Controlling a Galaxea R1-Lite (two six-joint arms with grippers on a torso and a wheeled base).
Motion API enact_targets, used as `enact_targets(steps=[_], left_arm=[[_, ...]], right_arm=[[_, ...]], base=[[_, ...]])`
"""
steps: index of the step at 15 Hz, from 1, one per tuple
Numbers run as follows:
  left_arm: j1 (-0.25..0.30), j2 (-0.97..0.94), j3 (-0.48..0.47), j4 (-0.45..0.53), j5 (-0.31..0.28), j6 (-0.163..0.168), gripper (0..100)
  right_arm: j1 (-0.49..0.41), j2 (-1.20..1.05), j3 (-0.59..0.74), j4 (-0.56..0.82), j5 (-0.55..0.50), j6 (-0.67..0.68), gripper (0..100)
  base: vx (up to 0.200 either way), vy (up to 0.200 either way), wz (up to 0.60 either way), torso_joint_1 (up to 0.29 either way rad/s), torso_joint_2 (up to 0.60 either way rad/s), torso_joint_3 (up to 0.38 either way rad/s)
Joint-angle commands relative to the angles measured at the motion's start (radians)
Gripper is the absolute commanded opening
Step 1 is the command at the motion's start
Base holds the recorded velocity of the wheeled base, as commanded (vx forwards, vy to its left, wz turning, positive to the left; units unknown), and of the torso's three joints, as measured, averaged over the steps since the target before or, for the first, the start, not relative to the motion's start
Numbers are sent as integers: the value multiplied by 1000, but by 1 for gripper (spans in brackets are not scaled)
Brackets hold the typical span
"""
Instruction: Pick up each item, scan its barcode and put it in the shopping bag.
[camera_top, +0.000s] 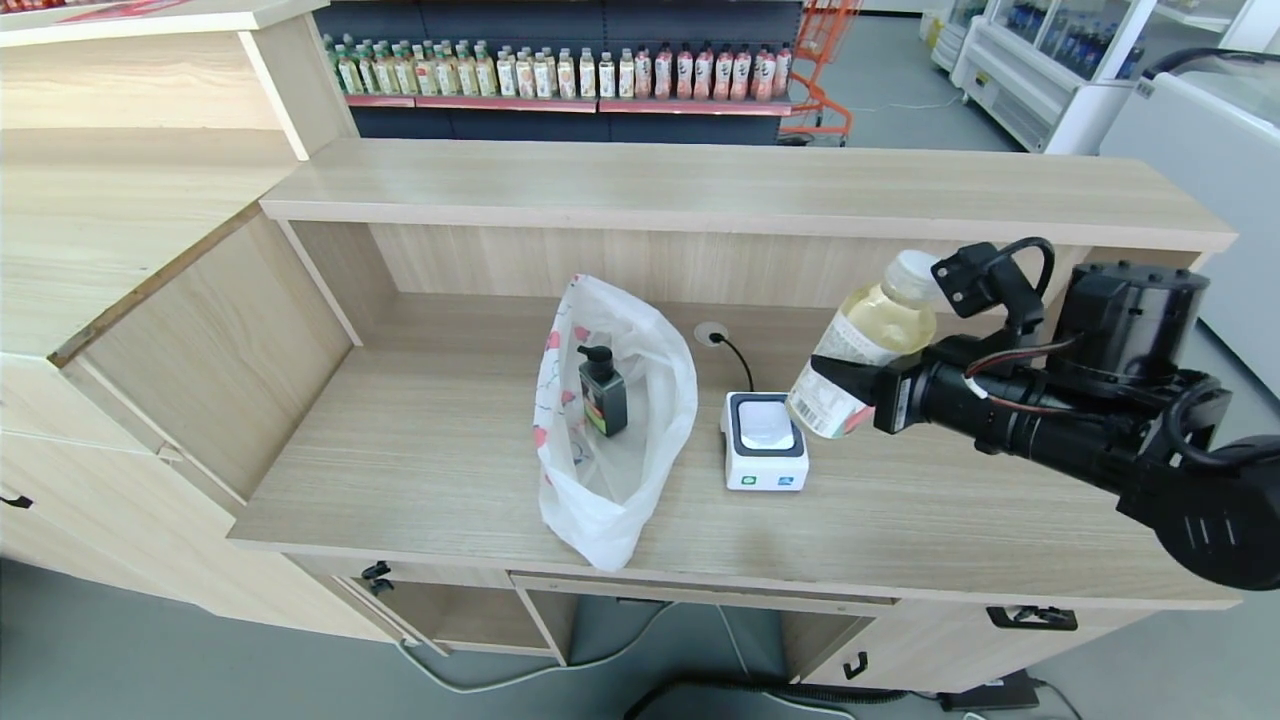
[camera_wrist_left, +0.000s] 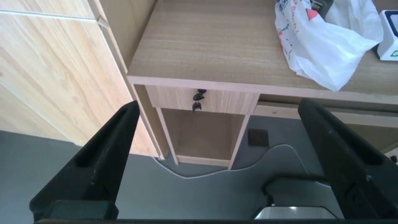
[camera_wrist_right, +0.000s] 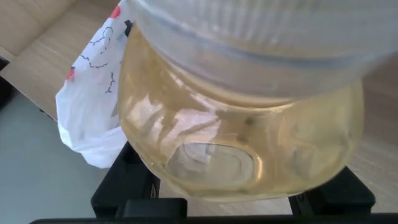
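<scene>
My right gripper (camera_top: 862, 392) is shut on a bottle of pale yellow drink (camera_top: 868, 345) with a white cap, held tilted in the air just right of the white barcode scanner (camera_top: 765, 440). The bottle (camera_wrist_right: 242, 130) sits close before the right wrist camera. A white shopping bag (camera_top: 610, 420) with red marks lies open on the wooden counter, left of the scanner, and a dark pump bottle (camera_top: 602, 393) stands inside it. My left gripper (camera_wrist_left: 217, 162) hangs open above and in front of the counter's front edge, with nothing between its fingers; the bag (camera_wrist_left: 326, 37) lies on the counter.
The counter (camera_top: 420, 450) has a raised back shelf (camera_top: 740, 190) and a side wall on the left. The scanner's cable (camera_top: 738, 360) runs to a port in the counter. Beneath the counter are open cubbies (camera_wrist_left: 205, 134) and a lock. Shelves of drinks stand far behind.
</scene>
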Motion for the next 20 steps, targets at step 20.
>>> enact_targets(steps=[20], left_arm=[[0, 0, 0, 0, 0, 3, 100]], right_arm=[[152, 369, -180, -36, -8, 7, 0]], base=[[0, 110, 0, 2, 2, 1]])
